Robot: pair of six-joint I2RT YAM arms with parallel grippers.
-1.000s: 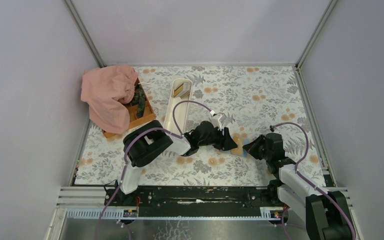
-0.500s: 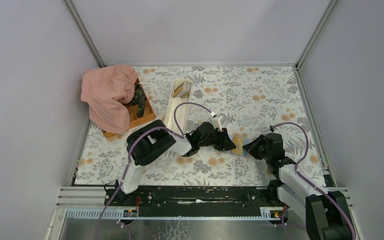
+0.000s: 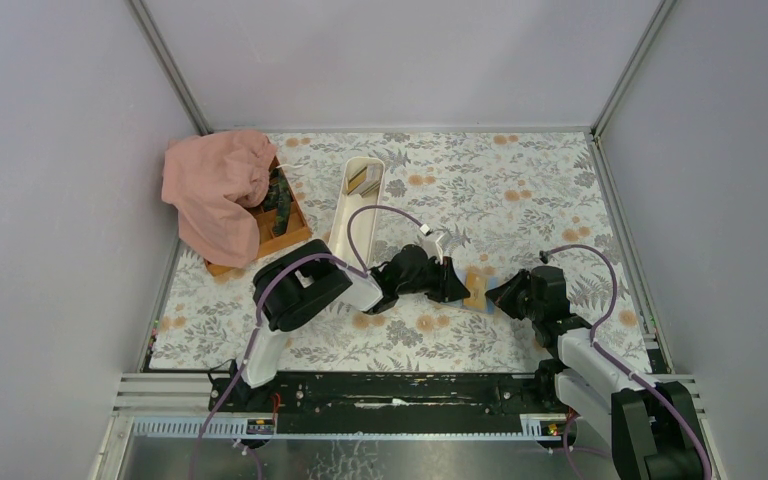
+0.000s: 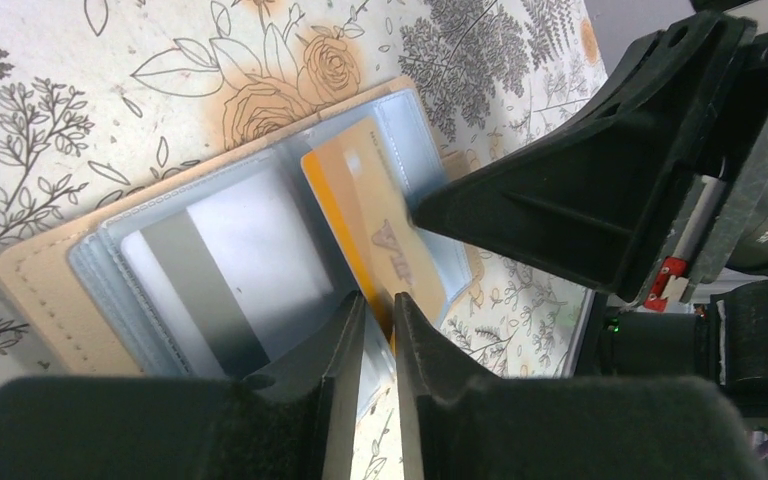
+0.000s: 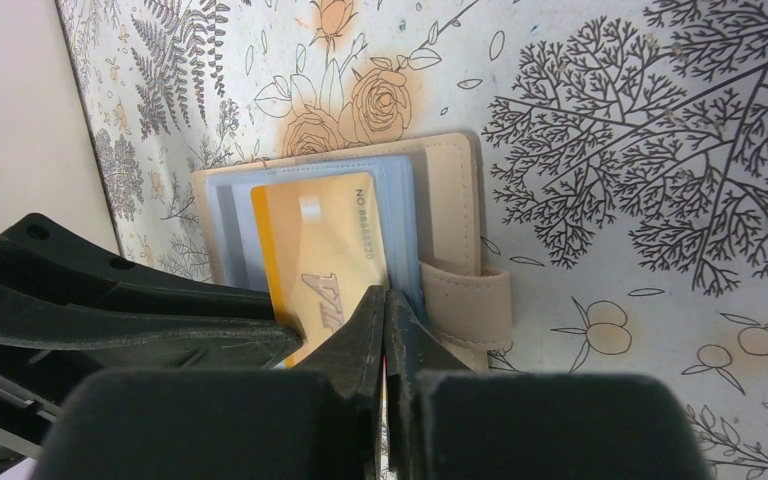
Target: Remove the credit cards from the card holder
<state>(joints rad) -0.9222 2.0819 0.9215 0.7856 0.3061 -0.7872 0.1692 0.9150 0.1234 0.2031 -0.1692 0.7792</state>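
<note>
The left pincer (image 4: 373, 318) is closing on an orange card (image 4: 358, 205), tilted partly out of the open holder (image 4: 45, 290) on the bench (image 4: 80, 80). The right pincer (image 5: 385, 312), clenched, tips onto the holder.

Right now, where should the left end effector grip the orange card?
I'd pinch the near end of the orange card across its flat faces, from the side of the left end effector. That end rises clear of the card holder; the right end effector crowds the other side.
</note>
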